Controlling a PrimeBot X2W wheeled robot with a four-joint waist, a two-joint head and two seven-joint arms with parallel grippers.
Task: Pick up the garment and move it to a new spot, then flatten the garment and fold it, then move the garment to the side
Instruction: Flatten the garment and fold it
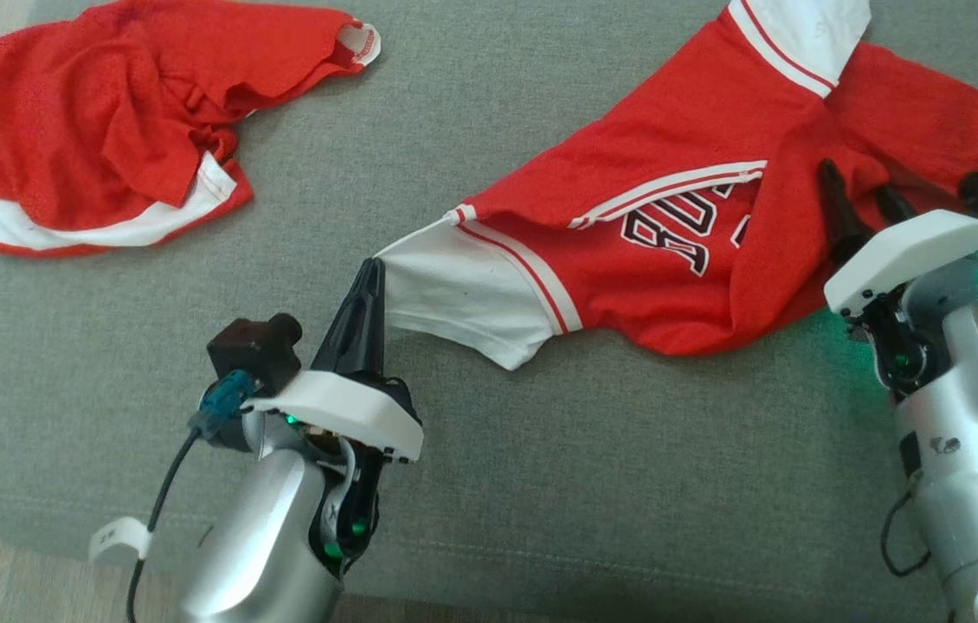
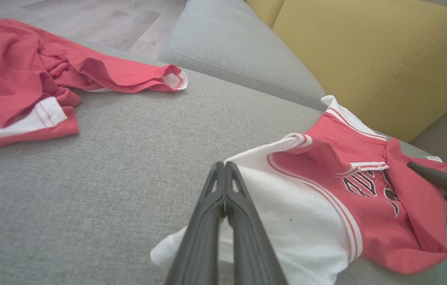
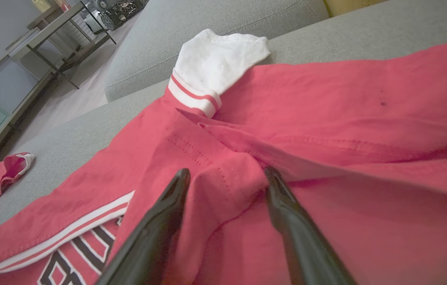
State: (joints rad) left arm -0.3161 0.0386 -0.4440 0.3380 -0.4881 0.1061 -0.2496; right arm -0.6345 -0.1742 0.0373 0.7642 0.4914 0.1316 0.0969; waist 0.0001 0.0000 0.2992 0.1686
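Your L gripper [image 1: 372,272] is clamping shut on the jersey [image 1: 671,251]. Its fingers are pressing together w/ no gap, nipping the corner of the white sleeve [image 1: 463,298], and the cloth is pulling to a point at the tips. In the L wrist view the sleeve is spreading out beneath and to the right of those closed fingers [image 2: 207,221].

Your R gripper [image 1: 854,178] is standing wide open and gripping nothing. In the R wrist view its two fingers [image 3: 160,221] are straddling a raised ridge of red cloth near the jersey's middle, one on each side. Can't tell whether the tips are touching the fabric or sitting just above it.

The jersey is lying crumpled on the grey sofa seat [image 1: 541,484], across the centre and right of the head view. Its front is folding over itself, so the black lettering [image 1: 679,229] is only partly showing below a white-striped edge. The other sleeve [image 1: 801,30] is poking toward the top edge of the head view.

A second red garment [image 1: 99,121] w/ white trim is sitting bunched at the far-left corner of the seat, well apart from the jersey. A yellow cushion [image 2: 374,59] is standing behind the seat in the L wrist view.
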